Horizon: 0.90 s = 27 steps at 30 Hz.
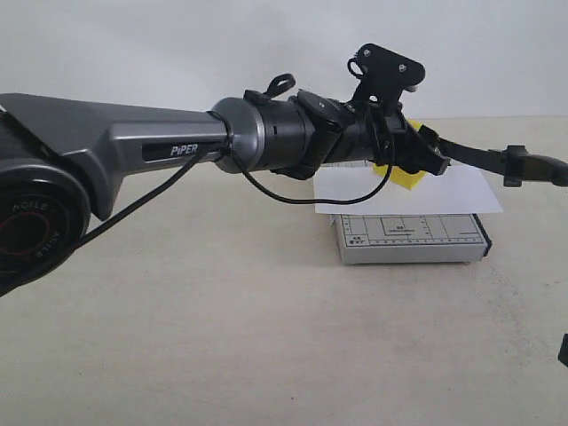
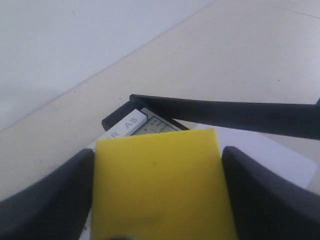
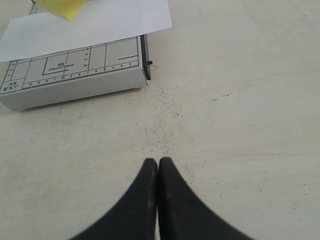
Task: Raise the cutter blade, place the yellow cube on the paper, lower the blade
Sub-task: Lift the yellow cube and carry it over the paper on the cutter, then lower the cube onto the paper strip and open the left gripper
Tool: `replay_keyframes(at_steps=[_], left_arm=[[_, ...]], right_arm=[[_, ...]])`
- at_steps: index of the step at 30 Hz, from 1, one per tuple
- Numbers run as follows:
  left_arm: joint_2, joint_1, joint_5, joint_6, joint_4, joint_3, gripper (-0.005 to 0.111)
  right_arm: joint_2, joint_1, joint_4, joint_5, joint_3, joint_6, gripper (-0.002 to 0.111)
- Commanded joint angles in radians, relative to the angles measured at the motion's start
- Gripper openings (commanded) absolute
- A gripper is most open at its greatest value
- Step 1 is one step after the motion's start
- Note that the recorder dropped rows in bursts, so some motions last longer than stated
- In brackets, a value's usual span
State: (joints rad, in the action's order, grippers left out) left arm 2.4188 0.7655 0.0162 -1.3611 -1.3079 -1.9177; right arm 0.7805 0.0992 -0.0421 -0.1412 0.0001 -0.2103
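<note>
- Exterior view, centre: paper [image 1: 444, 191] is lying across the board [image 1: 413, 238].
- Cutter blade [image 1: 484, 158] is standing raised, centre right.
- Left jaws are gripping the yellow cube [image 1: 406, 180] above the paper; lowering it flat seems best.
- Right jaws are sitting closed.

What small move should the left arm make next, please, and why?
Probably ease the yellow cube straight down onto the paper: the left fingers grip it above the sheet, the cutter blade stands raised, and contact isn't evident.
</note>
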Motion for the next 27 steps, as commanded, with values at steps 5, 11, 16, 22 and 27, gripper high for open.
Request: replay_keyframes(at_steps=[5,11,16,22,27], left_arm=[[-0.005,0.002,0.033,0.006,0.031,0.041,0.005],[-0.005,0.002,0.053,0.006,0.078,0.055,0.005],[-0.005,0.002,0.033,0.006,0.078,0.055,0.010],[-0.005,0.002,0.055,0.006,0.078,0.055,0.059],[-0.005,0.002,0.055,0.006,0.076,0.055,0.091]], right_arm=[[0.000,0.001,0.004,-0.003,0.000,0.003,0.000],[0.000,0.001,0.004,-0.003,0.000,0.003,0.000],[0.000,0.001,0.004,-0.003,0.000,0.003,0.000],[0.000,0.001,0.004,-0.003,0.000,0.003,0.000],[0.000,0.001,0.004,-0.003,0.000,0.003,0.000]])
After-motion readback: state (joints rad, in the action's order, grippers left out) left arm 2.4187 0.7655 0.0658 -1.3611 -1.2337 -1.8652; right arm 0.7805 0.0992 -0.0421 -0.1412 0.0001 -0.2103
